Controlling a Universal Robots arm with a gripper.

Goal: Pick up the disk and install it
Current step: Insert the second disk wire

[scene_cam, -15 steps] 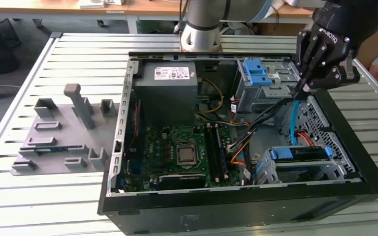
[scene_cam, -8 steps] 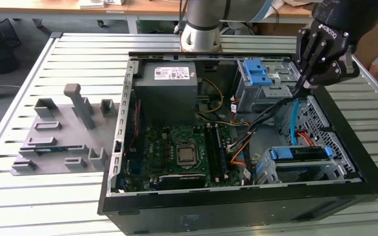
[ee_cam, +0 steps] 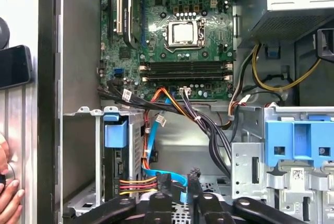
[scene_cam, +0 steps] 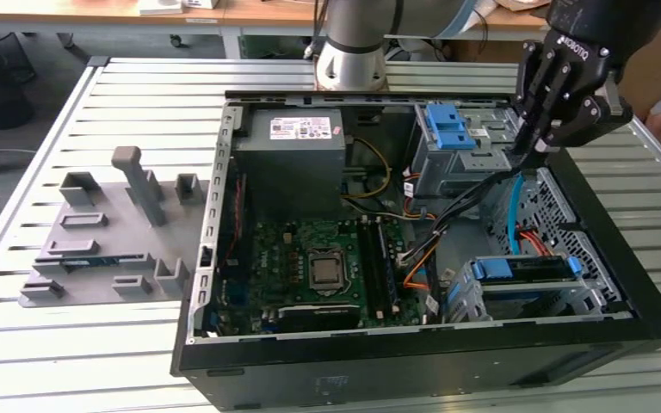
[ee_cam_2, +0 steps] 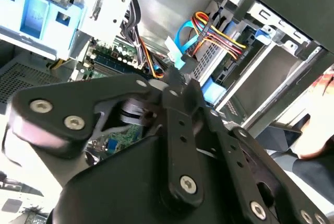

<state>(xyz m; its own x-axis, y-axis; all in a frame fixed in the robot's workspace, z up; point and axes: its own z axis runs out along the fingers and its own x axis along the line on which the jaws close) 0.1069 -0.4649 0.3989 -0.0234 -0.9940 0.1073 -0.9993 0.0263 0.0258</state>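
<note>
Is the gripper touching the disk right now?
Apart. In the exterior view, a plain gap separates the gripper from the disk sitting lower in the case.

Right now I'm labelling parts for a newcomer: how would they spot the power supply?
Inside the open black computer case, above the green motherboard in the exterior view, sits the grey boxy metal power supply. Unlike the grey drive cage beside it, it bears a white sticker, not a blue plastic latch.

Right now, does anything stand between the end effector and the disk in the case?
Yes. In the exterior view the end effector hangs above the case. A blue cable and a black cable bundle run through the space between it and the disk.
</note>
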